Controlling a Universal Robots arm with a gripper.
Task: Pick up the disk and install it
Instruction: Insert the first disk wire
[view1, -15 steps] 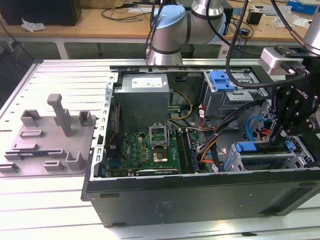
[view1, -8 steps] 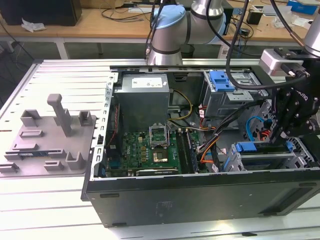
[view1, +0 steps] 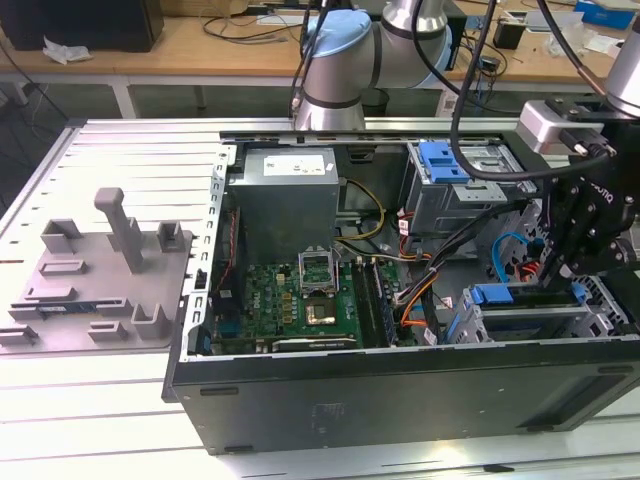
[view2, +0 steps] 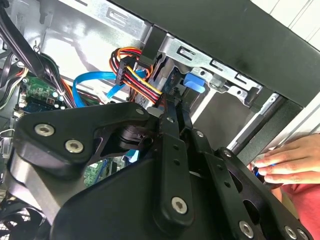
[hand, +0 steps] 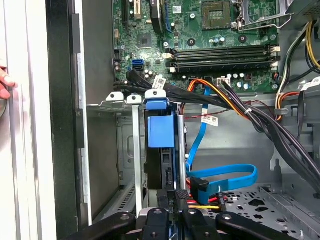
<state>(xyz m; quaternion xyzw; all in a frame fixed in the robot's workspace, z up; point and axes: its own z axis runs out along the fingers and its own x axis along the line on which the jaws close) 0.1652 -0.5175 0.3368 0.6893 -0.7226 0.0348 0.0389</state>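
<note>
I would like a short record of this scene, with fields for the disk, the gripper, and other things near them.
disk: the disk sits in the drive bay of the open computer case
gripper: the gripper is at the disk's end, by the bay
hand: a person's hand is beside the case's outer wall
fixture: the grey fixture lies outside the case, on the exterior view's left
</note>
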